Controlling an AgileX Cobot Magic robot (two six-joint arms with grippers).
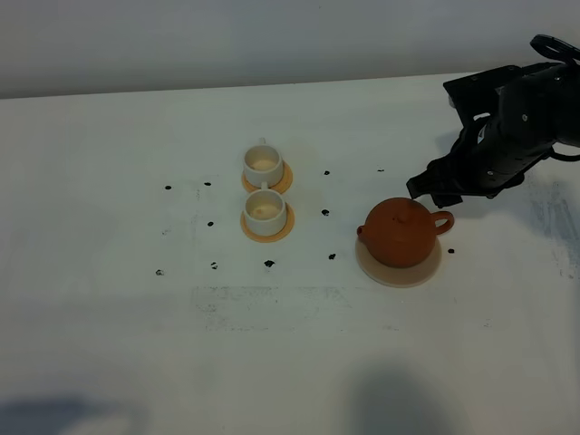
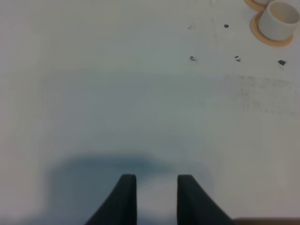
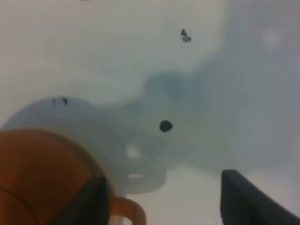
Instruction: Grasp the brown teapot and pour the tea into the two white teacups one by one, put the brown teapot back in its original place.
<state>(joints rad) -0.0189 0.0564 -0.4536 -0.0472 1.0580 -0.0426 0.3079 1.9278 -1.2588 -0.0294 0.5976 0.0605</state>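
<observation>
Terracotta-brown teapot (image 1: 400, 231) sits right of centre in the high view, squarely on a wide pale coaster (image 1: 399, 277). Lid on. Spout points left, loop handle (image 1: 441, 222) points right.

Two white cups stand at centre frame, well apart from the teapot. The far cup (image 1: 262, 162) is above the near cup (image 1: 265, 213) in the picture. Each sits on its own small orange disc (image 1: 267, 233), and both have cream insides. The white table (image 1: 109, 344) is scattered with small black dots (image 1: 269, 264).

Right gripper (image 1: 433, 188): a black arm comes in from the upper right edge and hangs just above and to the right of the teapot, over the handle side. Its wrist view shows the fingers (image 3: 89, 206) spread wide. The teapot body (image 3: 42, 183) is beside one finger. The handle loop (image 3: 129, 210) lies in the gap just next to that finger, and the other finger is well clear. Nothing is gripped. Whether that finger touches the pot, I cannot tell.

Left gripper (image 2: 157, 192): out of the high view. Its own camera shows two dark fingers (image 2: 124, 199) drawn in close, with only a slim gap between them and nothing held. It is over bare table with its own shadow beneath. One of the cups (image 2: 280, 18) on its disc (image 2: 262, 35) shows far off from it.
</observation>
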